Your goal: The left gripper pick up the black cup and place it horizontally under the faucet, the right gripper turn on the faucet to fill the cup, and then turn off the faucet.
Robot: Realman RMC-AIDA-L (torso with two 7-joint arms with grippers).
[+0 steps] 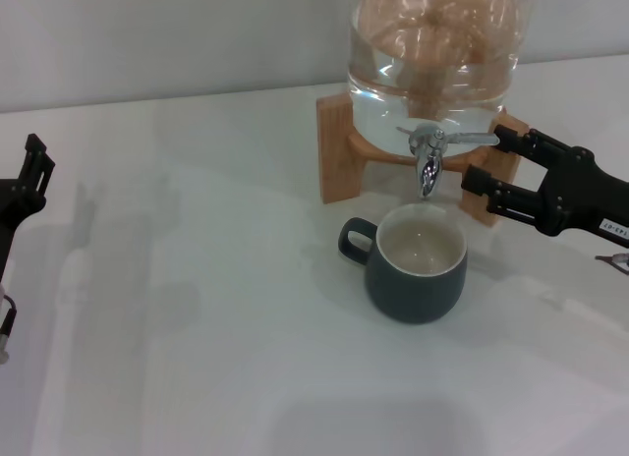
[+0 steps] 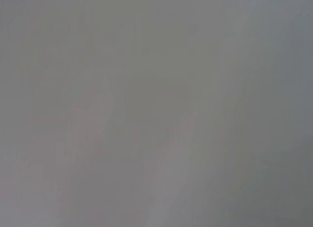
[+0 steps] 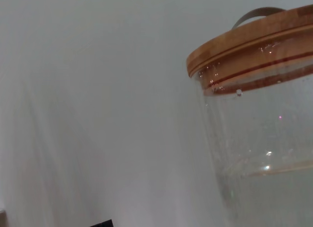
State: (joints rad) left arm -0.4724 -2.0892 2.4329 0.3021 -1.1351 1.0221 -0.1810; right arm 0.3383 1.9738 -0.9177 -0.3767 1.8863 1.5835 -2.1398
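The black cup (image 1: 417, 264) stands upright on the bench (image 1: 216, 309), directly under the faucet (image 1: 432, 153) spout, handle toward nine o'clock. My right gripper (image 1: 488, 161) has its fingers spread around the lever tip at the faucet's three o'clock. I'd push the lever gently, sideways only. The left gripper (image 1: 28, 181) is parked far at nine o'clock; its fingers are open.

glass dispenser (image 1: 432, 53), holding water | wooden stand (image 1: 339, 151) | white table (image 1: 197, 358)
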